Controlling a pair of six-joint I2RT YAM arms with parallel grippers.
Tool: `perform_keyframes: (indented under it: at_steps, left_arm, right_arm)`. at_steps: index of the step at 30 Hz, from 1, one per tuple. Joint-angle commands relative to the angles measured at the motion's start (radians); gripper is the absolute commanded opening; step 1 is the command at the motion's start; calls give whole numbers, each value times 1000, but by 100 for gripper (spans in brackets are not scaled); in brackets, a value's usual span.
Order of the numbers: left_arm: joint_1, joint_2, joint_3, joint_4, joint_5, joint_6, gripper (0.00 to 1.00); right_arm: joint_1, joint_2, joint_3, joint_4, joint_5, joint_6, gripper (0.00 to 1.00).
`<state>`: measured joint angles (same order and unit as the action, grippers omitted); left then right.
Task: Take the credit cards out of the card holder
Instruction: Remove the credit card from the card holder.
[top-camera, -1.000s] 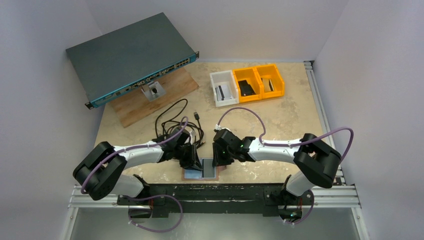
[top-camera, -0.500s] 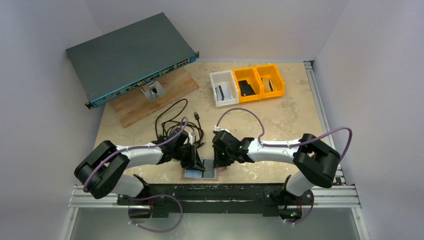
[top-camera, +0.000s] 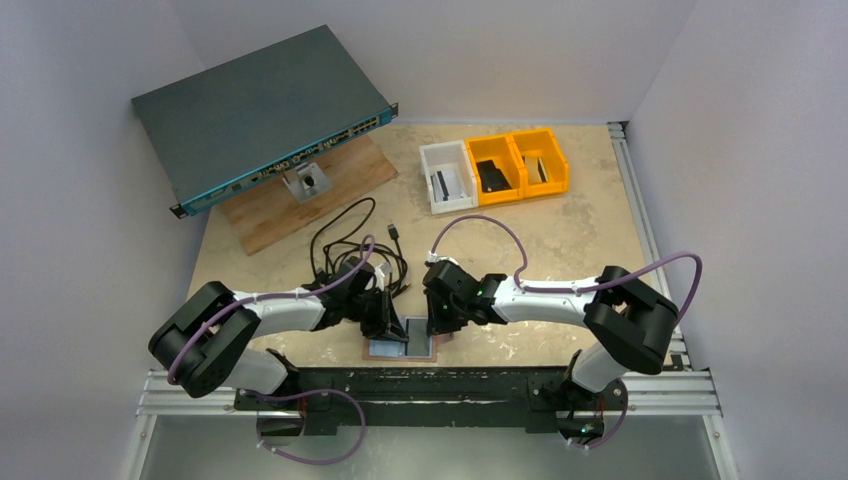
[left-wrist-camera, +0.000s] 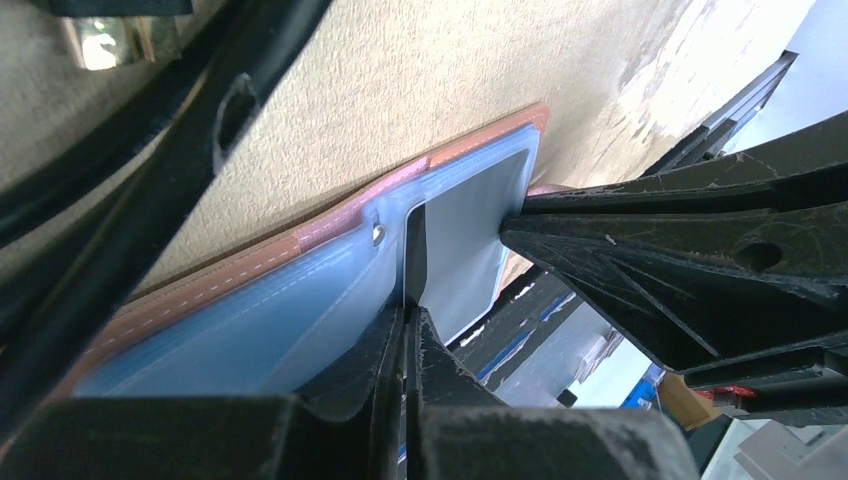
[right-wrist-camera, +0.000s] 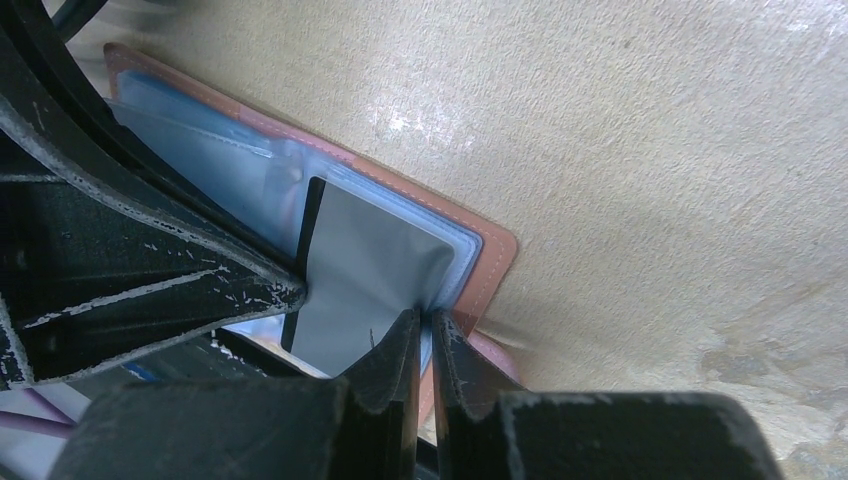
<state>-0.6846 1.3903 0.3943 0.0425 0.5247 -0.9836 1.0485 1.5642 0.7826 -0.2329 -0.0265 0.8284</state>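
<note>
The card holder (top-camera: 418, 345) lies open at the table's near edge, with a pink-brown rim (left-wrist-camera: 330, 222) and clear bluish pockets. A grey card (right-wrist-camera: 365, 275) stands partly out of a pocket, and its face also shows in the left wrist view (left-wrist-camera: 470, 235). My left gripper (top-camera: 392, 326) is shut (left-wrist-camera: 408, 308) on that card's thin edge. My right gripper (top-camera: 437, 325) is shut (right-wrist-camera: 427, 318) on the holder's pocket edge at its right flap (right-wrist-camera: 492, 262). The two grippers face each other over the holder. No second card shows at the holder.
A tangle of black cable (top-camera: 350, 250) lies just behind the left gripper. A network switch (top-camera: 260, 115) rests on a wooden board (top-camera: 300, 200) at the back left. A white bin (top-camera: 447, 178) and two orange bins (top-camera: 520, 163) stand at the back. The metal rail (top-camera: 430, 385) borders the near edge.
Both grippers have edged slightly closer over the holder. Their grips look unchanged.
</note>
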Motion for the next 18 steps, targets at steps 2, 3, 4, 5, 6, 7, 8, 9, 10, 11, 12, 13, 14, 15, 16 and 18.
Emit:
perform_keyframes:
  at_steps: [2, 3, 4, 5, 6, 7, 8, 9, 10, 11, 12, 13, 14, 15, 16, 18]
  left_arm:
    - [-21, -6, 26, 38, -4, 19, 0]
    - [-21, -14, 31, 19, -8, 24, 0]
    - [-21, -23, 37, -3, -15, 29, 0]
    - [-21, -34, 46, -32, -24, 36, 0]
    - [-21, -45, 53, -75, -37, 43, 0]
    - [-21, -57, 64, -118, -54, 53, 0]
    - [-21, -69, 71, -154, -70, 62, 0]
    - [-20, -79, 75, -180, -87, 69, 0]
    - [-20, -89, 79, -207, -103, 75, 0]
    - [-20, -96, 82, -221, -109, 79, 0]
    - [-21, -99, 81, -227, -112, 81, 0]
    - [-19, -101, 80, -231, -113, 82, 0]
    - [-18, -102, 79, -233, -115, 84, 0]
    - [-18, -104, 78, -236, -116, 84, 0]
    - [-18, -105, 77, -241, -120, 87, 0]
    - [-15, -105, 77, -250, -128, 91, 0]
  right_arm:
    - [25, 52, 17, 56, -29, 6, 6]
    - [25, 56, 16, 53, -33, 7, 6]
    - [25, 57, 12, 52, -42, 16, 6]
    - [24, 55, 7, 47, -37, 24, 6]
    - [23, 52, 3, 40, -23, 32, 6]
    - [20, 49, 0, 33, -15, 38, 6]
    - [16, 47, -5, 30, -10, 43, 7]
    - [10, 44, -12, 29, -8, 48, 7]
    - [3, 41, -21, 31, -7, 51, 8]
    - [-2, 37, -29, 33, -6, 56, 8]
    - [-8, 33, -40, 36, -6, 58, 8]
    - [-11, 30, -43, 37, -6, 59, 8]
    - [-11, 29, -47, 37, -4, 60, 8]
    - [-13, 29, -50, 37, -4, 60, 8]
    - [-14, 28, -52, 37, -3, 61, 8]
    - [-16, 28, -60, 39, -3, 64, 8]
